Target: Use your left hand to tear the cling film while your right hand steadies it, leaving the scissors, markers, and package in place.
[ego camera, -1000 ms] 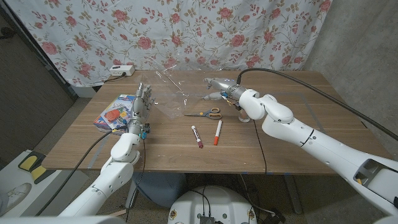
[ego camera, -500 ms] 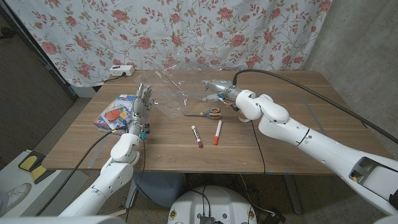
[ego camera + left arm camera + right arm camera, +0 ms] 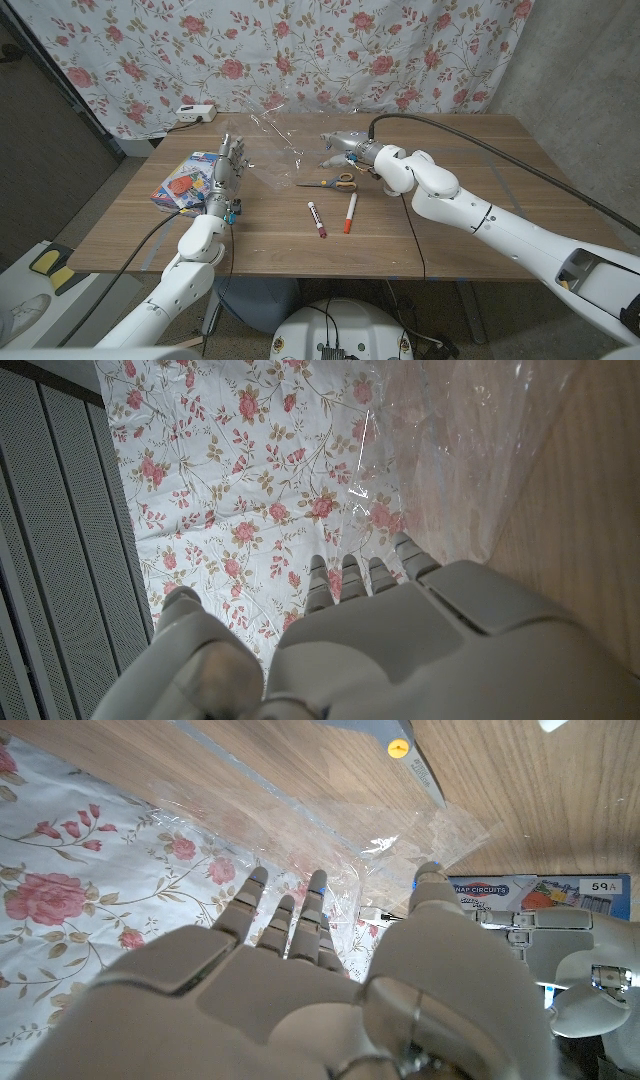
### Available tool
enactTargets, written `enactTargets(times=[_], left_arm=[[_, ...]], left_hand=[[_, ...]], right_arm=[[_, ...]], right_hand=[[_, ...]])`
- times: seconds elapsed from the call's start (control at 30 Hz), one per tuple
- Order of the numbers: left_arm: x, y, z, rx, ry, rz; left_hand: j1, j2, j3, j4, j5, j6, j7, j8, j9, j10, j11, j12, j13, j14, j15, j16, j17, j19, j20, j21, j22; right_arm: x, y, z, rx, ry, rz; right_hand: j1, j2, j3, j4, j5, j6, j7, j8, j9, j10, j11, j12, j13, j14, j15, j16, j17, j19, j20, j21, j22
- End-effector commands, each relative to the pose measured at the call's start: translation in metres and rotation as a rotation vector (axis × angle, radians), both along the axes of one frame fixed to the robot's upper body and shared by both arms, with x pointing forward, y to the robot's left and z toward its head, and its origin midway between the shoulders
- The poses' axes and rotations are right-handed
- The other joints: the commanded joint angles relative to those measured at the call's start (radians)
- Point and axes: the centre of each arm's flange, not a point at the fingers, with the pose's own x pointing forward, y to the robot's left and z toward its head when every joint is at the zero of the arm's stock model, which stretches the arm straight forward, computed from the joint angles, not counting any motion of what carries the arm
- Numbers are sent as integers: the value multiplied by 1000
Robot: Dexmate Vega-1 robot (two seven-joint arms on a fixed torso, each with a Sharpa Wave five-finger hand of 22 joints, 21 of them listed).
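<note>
The clear cling film (image 3: 270,150) lies crumpled and partly raised on the far middle of the table, and also appears in the wrist views (image 3: 470,450) (image 3: 300,830). My left hand (image 3: 228,166) stands upright at the film's left edge with its fingers (image 3: 350,575) straight, holding nothing. My right hand (image 3: 340,146) hovers at the film's right side with its fingers (image 3: 285,915) spread toward the film and nothing gripped. In front of the film lie yellow-handled scissors (image 3: 330,183). Two markers (image 3: 317,218) (image 3: 349,212) lie nearer me. A blue package (image 3: 185,182) sits to the left.
A white power strip (image 3: 193,113) lies at the table's far left corner, in front of the floral curtain (image 3: 400,50). Bare wood spans the right half of the table (image 3: 480,190). The right wrist view takes in the scissors' blade (image 3: 415,760), the package (image 3: 540,895) and my left hand (image 3: 590,980).
My right hand has moved a little left, toward the film. The left hand and the objects on the table have stayed put.
</note>
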Motion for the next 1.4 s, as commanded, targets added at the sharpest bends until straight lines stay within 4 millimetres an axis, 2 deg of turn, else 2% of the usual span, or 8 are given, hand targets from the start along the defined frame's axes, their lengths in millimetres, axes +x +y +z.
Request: enactTargets(times=[0.03,0.17,0.57,0.8,0.87,1.0,1.37,1.4], left_arm=[[2,-4,-2,-3,6,-9],[2,-4,-2,-4,8,-7],[2,-4,-3,1,13,-11],[2,-5,-3,2,15,-12],[2,-5,-3,2,15,-13],[2,-5,-4,3,17,-13],[3,-8,-5,0,21,-15],[3,-8,-5,2,21,-14]], left_hand=[[0,-3,-7,0,4,4,-3,2,4,7,-1,-2,3,3,1,0,2,-6,0,0,3],[0,-3,-7,0,4,3,-2,2,4,7,-1,-2,3,3,0,0,2,-6,0,0,3],[0,-2,-8,0,4,1,-3,1,4,9,0,-1,3,3,0,0,2,-5,1,0,3],[0,-2,-8,0,4,2,-3,1,4,11,-1,-1,3,4,0,0,2,-5,0,0,3],[0,-2,-8,0,4,2,-2,1,4,12,-2,-1,3,3,1,0,2,-6,0,0,3],[-1,-2,-9,0,4,4,-1,2,4,14,-1,0,3,4,1,0,2,-6,-1,0,3],[-1,-2,-10,0,4,2,-3,1,4,21,6,2,3,4,1,0,2,-6,-3,0,3],[-1,-1,-10,-1,4,-7,-9,-2,4,20,3,1,3,5,0,0,2,-6,-3,0,3]], right_arm=[[2,11,-2,-66,16,-3],[3,12,-2,-76,16,-8],[7,19,-6,-130,-5,-19],[9,22,-7,-140,9,-18],[10,23,-8,-145,9,-18],[12,24,-10,-156,12,-23],[18,23,-13,-180,19,-35],[19,23,-13,-181,20,-36]], right_hand=[[24,2,9,-9,12,-9,3,-3,3,10,2,-3,4,4,3,0,1,7,14,0,2],[37,3,15,-13,15,-12,5,-3,3,15,0,-2,7,11,5,3,0,23,28,4,1],[54,2,23,-14,22,-17,9,-4,3,25,-3,-1,12,17,4,5,-1,21,19,0,0],[76,4,34,-17,29,-29,12,-7,3,29,3,-2,18,25,9,7,-2,59,34,10,-2],[87,5,39,-18,32,-30,9,-7,3,30,-3,-2,20,23,-12,6,-3,55,27,5,-2],[96,0,43,-19,36,-36,12,-8,3,31,-9,-3,23,19,-19,3,-5,56,31,3,-3],[101,-10,43,-16,39,-47,15,-11,2,35,-6,-5,26,19,-16,1,-8,47,25,-4,-3],[101,-10,43,-15,39,-47,15,-11,2,36,-4,-5,26,18,-16,0,-8,47,24,-4,-3]])
